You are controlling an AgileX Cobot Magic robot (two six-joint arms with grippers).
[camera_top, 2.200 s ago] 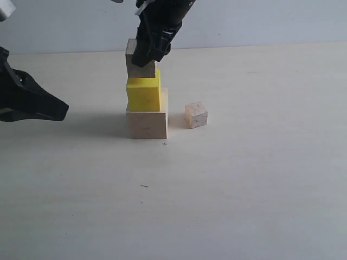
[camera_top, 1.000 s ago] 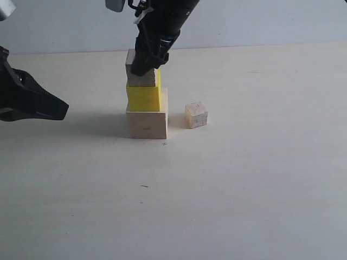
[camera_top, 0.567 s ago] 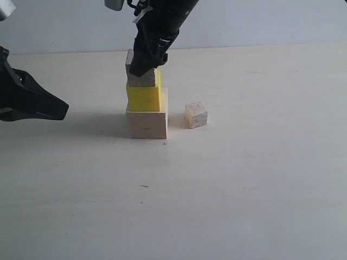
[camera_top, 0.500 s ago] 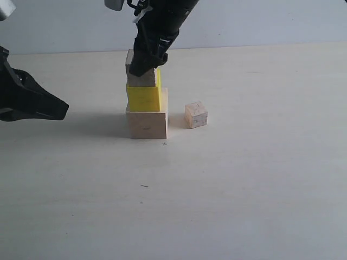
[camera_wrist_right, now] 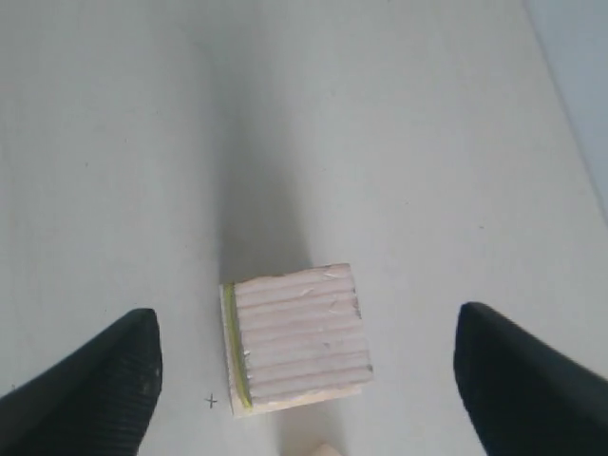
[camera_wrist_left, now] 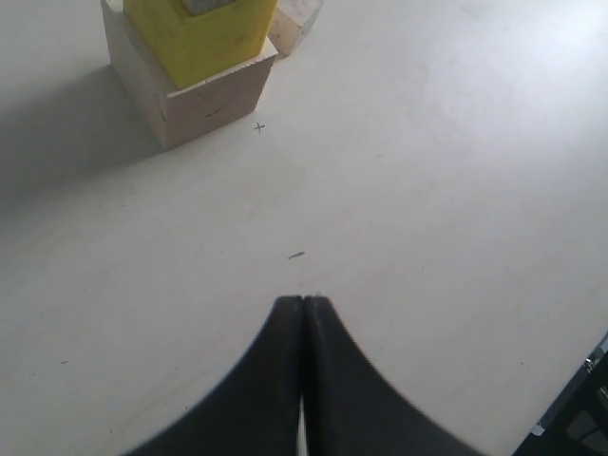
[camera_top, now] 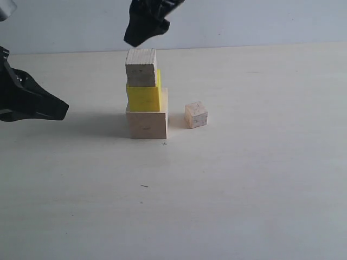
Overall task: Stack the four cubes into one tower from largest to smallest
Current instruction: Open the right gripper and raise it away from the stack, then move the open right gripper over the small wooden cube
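Tower (camera_top: 145, 97) stood three cubes high on the pale counter (camera_top: 244, 162), with nothing crowding it.
The small wooden cube (camera_top: 196, 115) sat near its base at 3 o'clock, not touching; a tiny cross mark (camera_top: 164, 143) lay at 6 o'clock. The left claw (camera_top: 59, 111) was well off at 9 o'clock, pressed closed and empty. The right claw (camera_top: 142, 33) hung at 12 o'clock just above the top, spread wide, holding nothing. The large wooden cube (camera_top: 147, 122) carried the yellow cube (camera_top: 143, 97), then the medium wooden cube (camera_top: 141, 67), its upper face grooved.
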